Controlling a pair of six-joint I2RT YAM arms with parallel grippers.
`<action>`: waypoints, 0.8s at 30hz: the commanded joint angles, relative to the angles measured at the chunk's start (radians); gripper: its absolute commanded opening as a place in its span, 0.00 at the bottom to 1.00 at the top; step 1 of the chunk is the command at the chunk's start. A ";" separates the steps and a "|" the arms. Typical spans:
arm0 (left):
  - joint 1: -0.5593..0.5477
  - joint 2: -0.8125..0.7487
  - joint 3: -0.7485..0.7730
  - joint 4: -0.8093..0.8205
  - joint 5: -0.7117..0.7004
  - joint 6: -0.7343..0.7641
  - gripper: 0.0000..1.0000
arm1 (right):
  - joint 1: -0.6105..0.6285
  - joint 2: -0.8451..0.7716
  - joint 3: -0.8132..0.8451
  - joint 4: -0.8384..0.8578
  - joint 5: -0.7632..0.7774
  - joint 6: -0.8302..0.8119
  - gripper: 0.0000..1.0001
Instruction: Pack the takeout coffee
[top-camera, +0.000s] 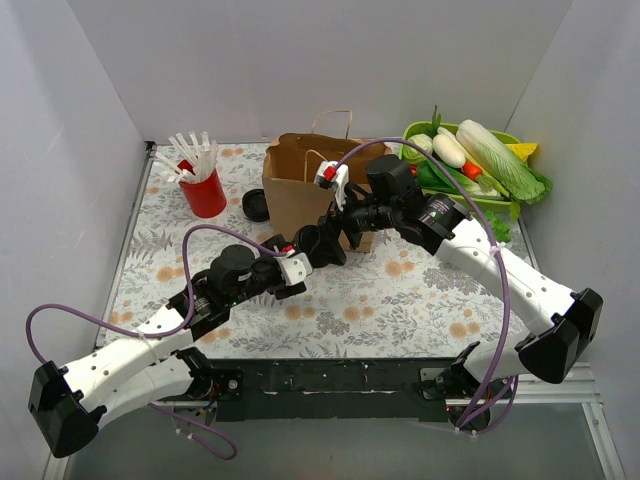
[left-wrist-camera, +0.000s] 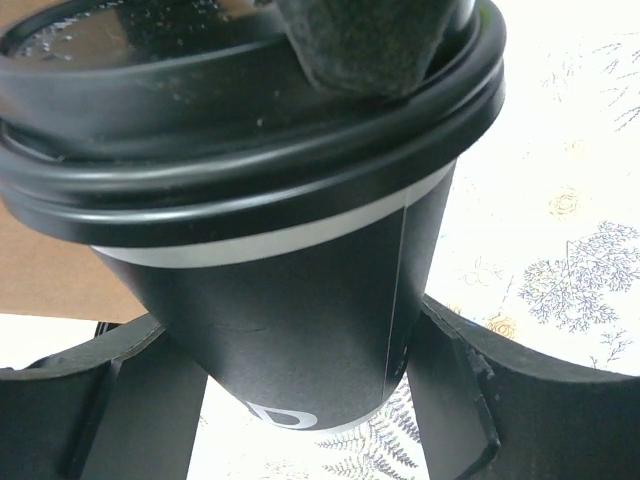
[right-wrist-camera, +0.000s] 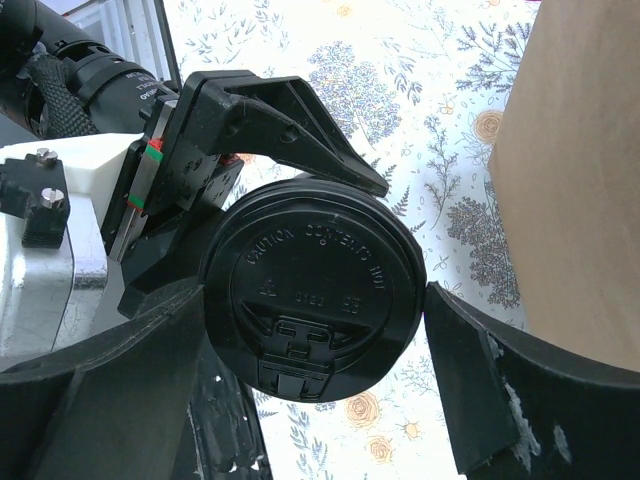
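Left gripper clamps dark paper cup w/ black plastic lid. Right gripper flanks its rim, grip unclear. Prob. a handover toward far brown paper bag.

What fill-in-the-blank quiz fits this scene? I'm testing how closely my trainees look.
Fill each blank with a colour.
1. The left gripper holds a dark coffee cup with a ____ lid.
2. The straws stand in a ____ cup.
3. Beyond the coffee cup stands a ____ paper bag.
4. The vegetables lie in a ____ basket.
Missing: black; red; brown; green.
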 joint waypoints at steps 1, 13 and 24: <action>-0.002 -0.025 0.030 0.042 0.035 -0.007 0.19 | -0.001 0.009 0.026 0.009 -0.023 -0.003 0.86; 0.004 -0.018 0.058 0.004 -0.022 -0.068 0.79 | -0.015 -0.026 0.042 -0.030 -0.020 -0.078 0.47; 0.004 -0.132 0.188 -0.343 -0.045 -0.206 0.98 | -0.155 -0.127 0.051 -0.229 -0.103 -0.258 0.24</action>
